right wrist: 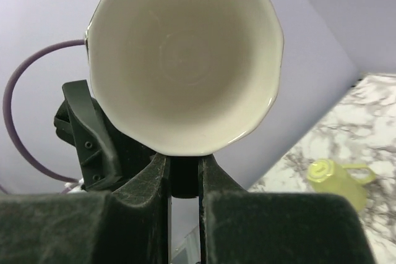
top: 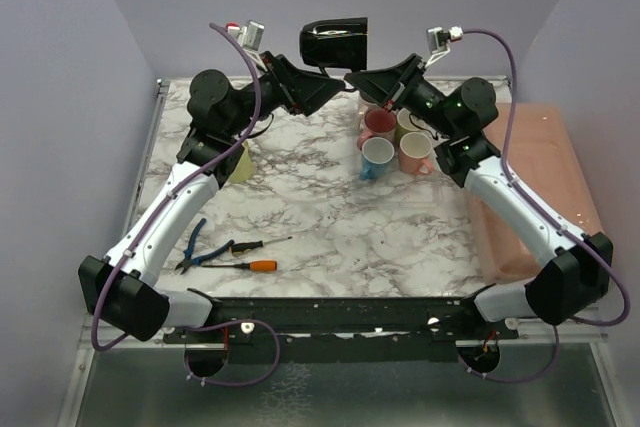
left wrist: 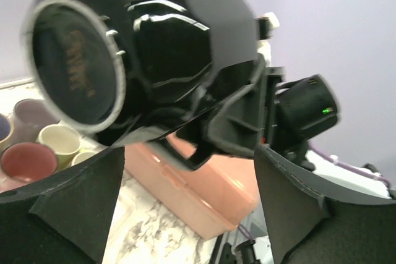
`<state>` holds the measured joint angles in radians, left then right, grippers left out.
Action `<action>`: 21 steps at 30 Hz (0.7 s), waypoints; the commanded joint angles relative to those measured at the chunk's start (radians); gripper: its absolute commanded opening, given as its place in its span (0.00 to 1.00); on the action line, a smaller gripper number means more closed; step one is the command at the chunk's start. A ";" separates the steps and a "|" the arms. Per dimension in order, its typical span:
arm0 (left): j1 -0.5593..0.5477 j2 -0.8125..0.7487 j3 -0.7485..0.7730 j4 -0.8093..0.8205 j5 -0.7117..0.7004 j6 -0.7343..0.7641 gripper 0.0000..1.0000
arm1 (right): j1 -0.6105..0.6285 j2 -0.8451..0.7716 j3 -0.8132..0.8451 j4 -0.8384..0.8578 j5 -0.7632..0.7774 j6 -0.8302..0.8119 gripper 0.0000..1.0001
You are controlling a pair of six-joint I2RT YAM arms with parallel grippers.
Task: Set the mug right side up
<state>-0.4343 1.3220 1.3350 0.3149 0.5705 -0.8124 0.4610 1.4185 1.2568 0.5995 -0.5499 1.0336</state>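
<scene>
A black mug (top: 335,42) with a cream inside is held in the air above the table's far edge, lying on its side. My right gripper (top: 358,77) is shut on its black handle (right wrist: 184,180). In the right wrist view the mug's open mouth (right wrist: 185,60) faces the camera above my right gripper (right wrist: 184,168). In the left wrist view the mug (left wrist: 179,60) shows its base at the left. My left gripper (left wrist: 189,153) is open, its fingers (left wrist: 74,202) wide apart just below and short of the mug. In the top view it (top: 335,89) is under the mug.
A yellow mug (top: 240,162) lies upside down at the left; it also shows in the right wrist view (right wrist: 337,180). Several upright mugs (top: 390,142) stand right of centre. A pink bin (top: 545,187) lies along the right edge. Pliers (top: 190,247) and two screwdrivers (top: 255,265) lie near the front left.
</scene>
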 commanded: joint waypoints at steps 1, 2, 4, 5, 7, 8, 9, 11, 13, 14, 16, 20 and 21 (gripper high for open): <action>-0.004 -0.027 0.035 -0.112 -0.045 0.095 0.87 | 0.001 -0.133 0.016 -0.187 0.176 -0.229 0.01; -0.004 -0.027 0.036 -0.124 -0.047 0.106 0.87 | 0.002 -0.150 0.014 -0.234 0.200 -0.263 0.01; -0.004 -0.029 0.036 -0.144 -0.047 0.130 0.88 | 0.001 -0.181 0.021 -0.338 0.248 -0.350 0.01; -0.004 -0.030 0.036 -0.156 -0.049 0.143 0.89 | 0.002 -0.194 0.024 -0.418 0.280 -0.395 0.01; -0.004 -0.033 0.035 -0.181 -0.049 0.175 0.89 | 0.001 -0.226 0.028 -0.515 0.362 -0.493 0.01; -0.004 -0.034 0.036 -0.195 -0.051 0.197 0.90 | 0.001 -0.241 0.032 -0.585 0.402 -0.547 0.01; -0.004 -0.036 0.035 -0.208 -0.052 0.212 0.90 | 0.001 -0.255 0.037 -0.655 0.437 -0.604 0.01; -0.004 -0.041 0.029 -0.222 -0.057 0.235 0.91 | 0.001 -0.278 0.049 -0.770 0.490 -0.728 0.01; -0.004 -0.045 0.017 -0.224 -0.080 0.239 0.95 | 0.001 -0.301 0.052 -0.872 0.540 -0.829 0.00; -0.003 -0.044 0.011 -0.223 -0.091 0.237 0.96 | 0.001 -0.313 0.048 -0.915 0.584 -0.871 0.00; -0.005 -0.038 0.000 -0.225 -0.106 0.234 0.96 | 0.001 -0.329 0.031 -0.985 0.637 -0.920 0.01; -0.005 -0.013 -0.005 -0.249 -0.128 0.235 0.96 | 0.001 -0.343 -0.009 -1.087 0.793 -0.927 0.00; -0.005 -0.008 -0.006 -0.255 -0.136 0.239 0.96 | 0.001 -0.341 -0.022 -1.114 0.844 -0.918 0.01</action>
<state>-0.4343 1.3083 1.3346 0.0978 0.4870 -0.6010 0.4618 1.1236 1.2522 -0.4320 0.0654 0.1936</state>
